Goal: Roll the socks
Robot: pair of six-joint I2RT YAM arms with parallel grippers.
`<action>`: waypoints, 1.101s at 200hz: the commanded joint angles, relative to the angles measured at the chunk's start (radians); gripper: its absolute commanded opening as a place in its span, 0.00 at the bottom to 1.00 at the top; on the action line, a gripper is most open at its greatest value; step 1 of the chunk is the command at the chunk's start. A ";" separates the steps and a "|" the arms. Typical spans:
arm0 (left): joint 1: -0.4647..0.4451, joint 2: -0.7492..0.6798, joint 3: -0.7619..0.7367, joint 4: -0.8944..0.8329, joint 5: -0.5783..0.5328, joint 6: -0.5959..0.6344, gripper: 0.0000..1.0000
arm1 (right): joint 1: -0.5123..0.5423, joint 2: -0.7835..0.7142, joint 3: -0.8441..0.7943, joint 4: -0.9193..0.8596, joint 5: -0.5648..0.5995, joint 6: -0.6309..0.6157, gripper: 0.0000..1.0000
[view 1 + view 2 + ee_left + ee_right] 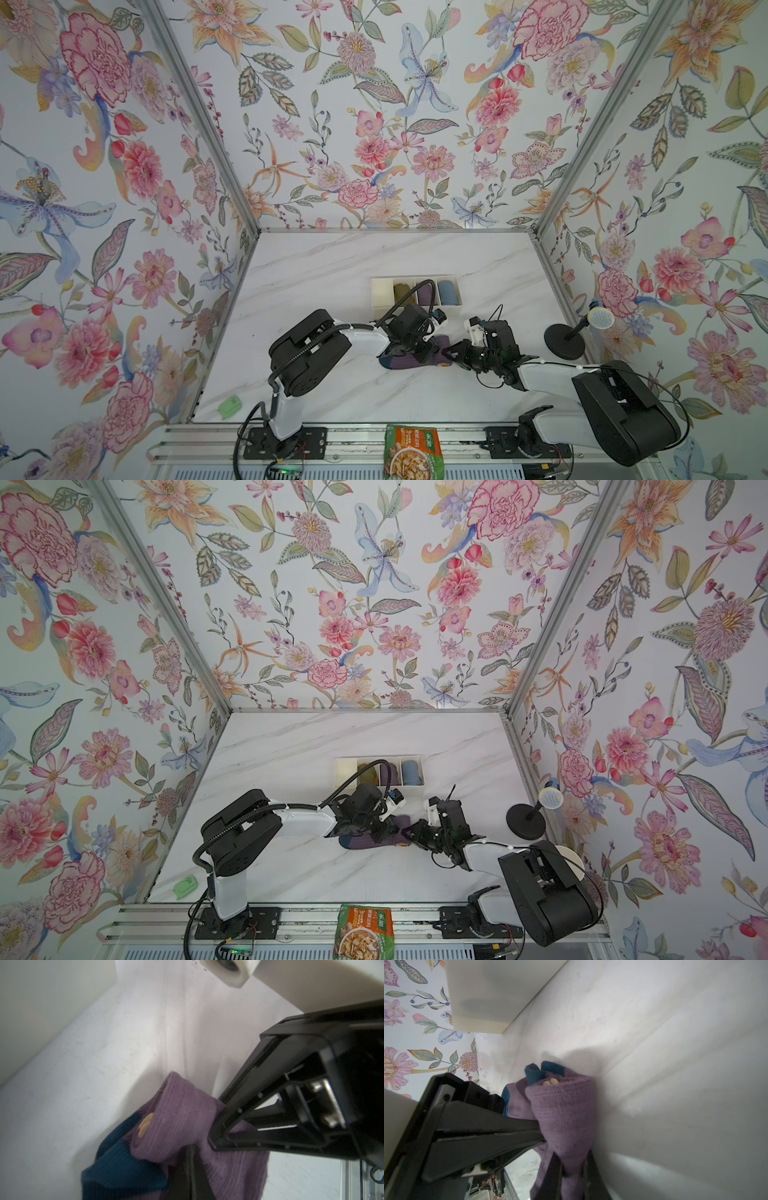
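Just in front of the divider tray (381, 308), L gripper (538, 1132) is shut empty against the socks (399, 363), tip buried in purple knit. R gripper (571, 1169) pinches the same bundle from the opposite side. Socks lie part-rolled on the marble table (332, 270), navy toe on the L-arm side. Inside the tray: olive bundle (402, 293) & blue bundle (448, 291). Right of the tray, a round-base stand (564, 343); well in front, a snack pkt (413, 451).
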 commanded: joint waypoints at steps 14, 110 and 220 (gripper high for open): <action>0.010 -0.046 -0.033 -0.100 0.012 -0.006 0.00 | 0.020 -0.015 0.014 -0.113 0.054 -0.040 0.03; 0.066 -0.165 -0.121 -0.157 -0.104 0.028 0.00 | 0.030 -0.040 0.070 -0.223 0.090 -0.076 0.02; 0.066 -0.195 -0.287 -0.108 -0.130 -0.017 0.00 | 0.088 -0.113 0.186 -0.465 0.284 -0.140 0.02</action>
